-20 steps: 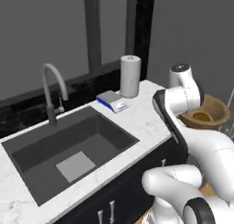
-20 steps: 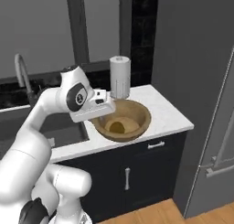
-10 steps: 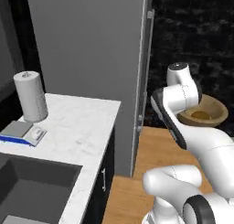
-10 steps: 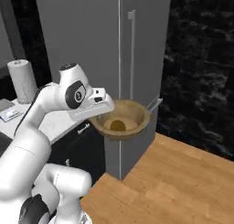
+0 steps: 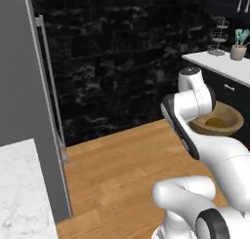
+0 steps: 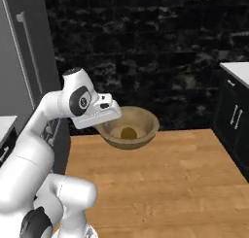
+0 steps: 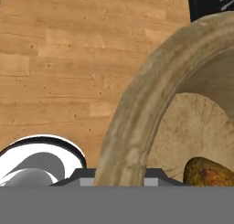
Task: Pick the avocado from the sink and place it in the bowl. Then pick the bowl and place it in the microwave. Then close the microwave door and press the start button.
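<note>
The sink counter has been left behind as the base turned; the bowl (image 6: 129, 129), avocado (image 6: 128, 132) inside, is kept clamped at its rim by the gripper (image 6: 110, 116), bound for the microwave.

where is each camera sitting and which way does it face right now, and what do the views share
Left base view: behind the arm to its left, facing forward and down over the wood floor toward a black wall; the white arm rises at lower right, carrying the bowl.
Right base view: behind the arm to its right, facing the same floor and wall; the arm rises at lower left, holding the bowl by its rim.
Hand view: on the hand, looking along the tool at the bowl's rim, with the floor below.
All three share the bowl with the avocado inside.
</note>
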Controlling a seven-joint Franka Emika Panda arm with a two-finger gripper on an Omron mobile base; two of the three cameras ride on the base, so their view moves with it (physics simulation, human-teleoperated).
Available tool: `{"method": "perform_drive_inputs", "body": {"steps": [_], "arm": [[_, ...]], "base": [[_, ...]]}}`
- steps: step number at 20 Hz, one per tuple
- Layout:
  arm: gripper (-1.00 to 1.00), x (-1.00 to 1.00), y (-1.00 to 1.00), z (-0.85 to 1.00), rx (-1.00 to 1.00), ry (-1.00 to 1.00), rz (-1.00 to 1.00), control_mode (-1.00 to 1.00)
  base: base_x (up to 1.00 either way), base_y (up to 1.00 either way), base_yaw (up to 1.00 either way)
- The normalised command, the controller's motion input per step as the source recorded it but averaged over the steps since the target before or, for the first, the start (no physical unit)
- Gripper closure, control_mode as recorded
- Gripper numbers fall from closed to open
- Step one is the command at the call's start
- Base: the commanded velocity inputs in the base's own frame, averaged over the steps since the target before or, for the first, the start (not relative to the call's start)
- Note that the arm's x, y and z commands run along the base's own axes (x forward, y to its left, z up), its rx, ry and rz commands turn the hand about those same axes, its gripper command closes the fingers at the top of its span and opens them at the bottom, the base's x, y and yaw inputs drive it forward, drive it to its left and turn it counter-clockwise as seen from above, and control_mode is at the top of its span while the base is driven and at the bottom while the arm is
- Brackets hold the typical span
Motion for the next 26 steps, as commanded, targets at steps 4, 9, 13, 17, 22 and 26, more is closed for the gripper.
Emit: {"method": "perform_drive_inputs", "body": {"steps": [4,9,13,17,22,26], "arm": [[1.0,0.0,0.0,0.0,0.0,0.0,0.0,1.0],[1.0,0.0,0.0,0.0,0.0,0.0,0.0,1.0],[1.0,0.0,0.0,0.0,0.0,0.0,0.0,1.0],[1.0,0.0,0.0,0.0,0.0,0.0,0.0,1.0],[1.0,0.0,0.0,0.0,0.0,0.0,0.0,1.0],[1.0,0.0,0.0,0.0,0.0,0.0,0.0,1.0]], "base": [[0.0,-0.21,-1.0],[0.01,-0.34,-0.97],[0.0,-0.91,-0.79],[0.0,-1.0,-0.65],[0.07,-1.0,-0.46],[0.5,-1.0,-0.23]]}}
